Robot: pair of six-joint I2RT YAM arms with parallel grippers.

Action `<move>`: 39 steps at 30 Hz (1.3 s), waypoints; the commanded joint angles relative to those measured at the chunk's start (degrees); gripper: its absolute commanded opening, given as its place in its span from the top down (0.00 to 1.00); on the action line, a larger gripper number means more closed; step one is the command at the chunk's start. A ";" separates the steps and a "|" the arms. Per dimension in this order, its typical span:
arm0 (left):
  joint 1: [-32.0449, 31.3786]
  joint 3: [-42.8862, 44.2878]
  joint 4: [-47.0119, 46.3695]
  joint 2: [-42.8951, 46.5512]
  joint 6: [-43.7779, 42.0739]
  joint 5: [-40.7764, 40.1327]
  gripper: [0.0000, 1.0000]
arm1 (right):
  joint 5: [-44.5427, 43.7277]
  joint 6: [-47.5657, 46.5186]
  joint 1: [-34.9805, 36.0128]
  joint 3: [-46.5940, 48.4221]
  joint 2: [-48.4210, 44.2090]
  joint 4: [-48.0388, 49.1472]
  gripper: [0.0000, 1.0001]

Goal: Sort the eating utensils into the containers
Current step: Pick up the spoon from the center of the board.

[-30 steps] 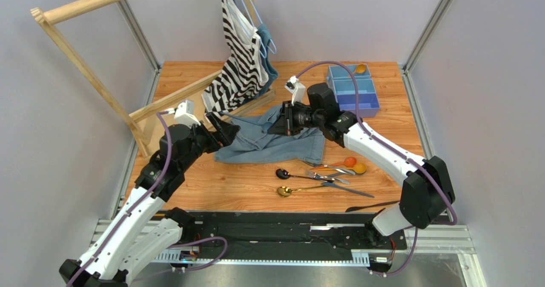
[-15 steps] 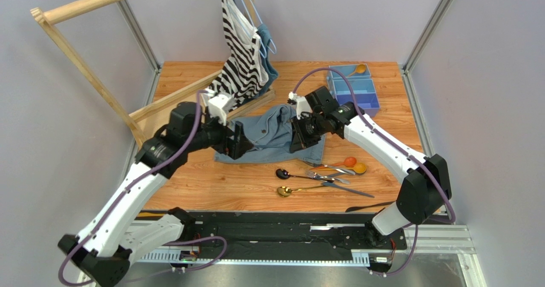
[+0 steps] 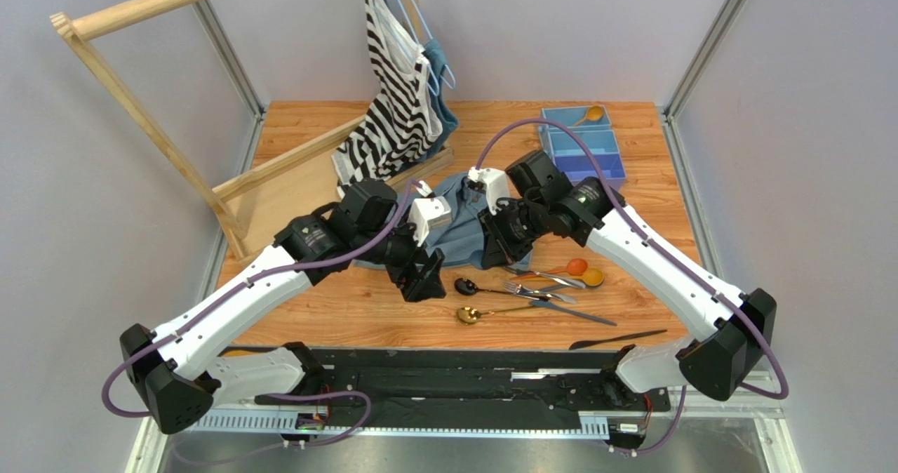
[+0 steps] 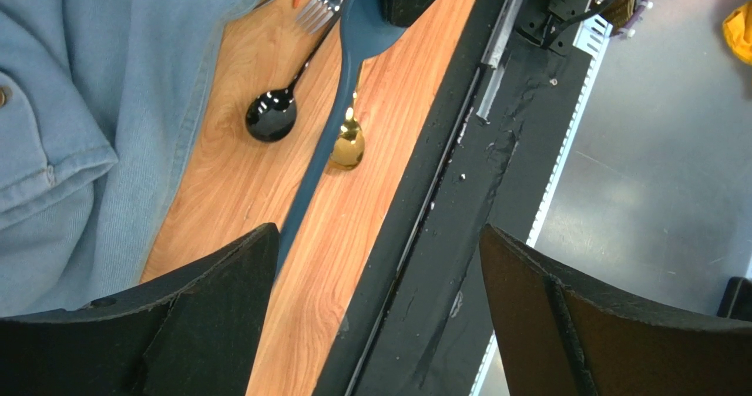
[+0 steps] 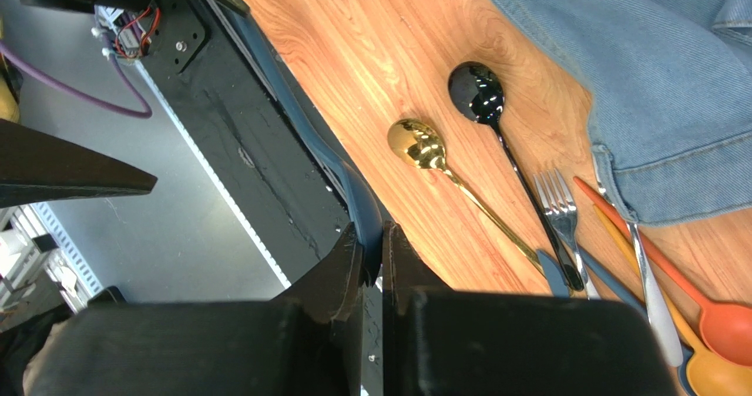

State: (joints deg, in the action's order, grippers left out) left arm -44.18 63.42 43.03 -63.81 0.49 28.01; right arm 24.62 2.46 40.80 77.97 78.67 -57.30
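Observation:
My right gripper is shut on a dark blue spoon and holds it above the middle of the table. My left gripper is open and empty, just left of it. The blue spoon runs down to my left finger, outside the gap. On the wood lie a black spoon, a gold spoon, silver forks, an orange spoon and a yellow spoon. The light blue tray stands at the back right with one yellow spoon in its far compartment.
A denim garment lies mid-table beneath both wrists. A dark knife rests at the near edge. A wooden rack with a striped garment stands at the back left. The black base rail runs below the grippers.
My left arm has swung right and toward the near edge, from the denim's left side to beside the black spoon. My right gripper has moved nearer over the cutlery.

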 commanded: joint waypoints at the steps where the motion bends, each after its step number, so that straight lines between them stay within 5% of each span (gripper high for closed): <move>1: -1.25 2.68 -1.63 0.53 -2.69 -0.68 0.12 | 1.40 -1.75 0.95 1.66 -2.20 -0.80 1.00; 3: -1.34 2.41 -1.72 -0.26 -2.34 -0.41 0.17 | 1.39 -1.58 0.87 1.48 -2.91 -0.62 1.00; 10: -1.52 3.02 -1.10 -2.54 -1.90 1.34 0.75 | 2.18 -1.84 1.04 1.57 -6.77 -0.18 1.00; 16: -1.52 4.17 -0.93 -3.25 -1.55 2.05 1.00 | 1.84 -1.32 0.95 1.39 -9.06 0.52 1.00; 19: -1.61 4.17 -1.71 -3.08 -0.84 1.44 1.00 | -1.50 1.13 0.95 1.13 -10.03 1.75 0.96; 21: -1.52 3.91 -3.46 -2.55 1.52 1.00 1.00 | -5.87 3.24 0.86 1.04 -11.08 3.85 0.84; 23: -1.52 3.21 -4.96 -1.76 3.89 0.12 1.00 | -7.83 7.01 0.69 -0.62 -13.45 7.70 0.52; 26: -1.52 1.10 -9.53 -0.53 7.84 -1.02 1.00 | -10.29 12.63 0.07 -4.04 -17.40 13.15 0.28; 39: -1.52 -3.48 -24.92 3.25 24.29 -5.34 1.00 | -20.49 39.01 -1.07 -34.01 -38.59 47.26 0.23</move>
State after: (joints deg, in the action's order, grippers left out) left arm -45.78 59.77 25.06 -62.11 18.55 22.37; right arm 8.47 31.79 39.92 48.47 42.68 -25.71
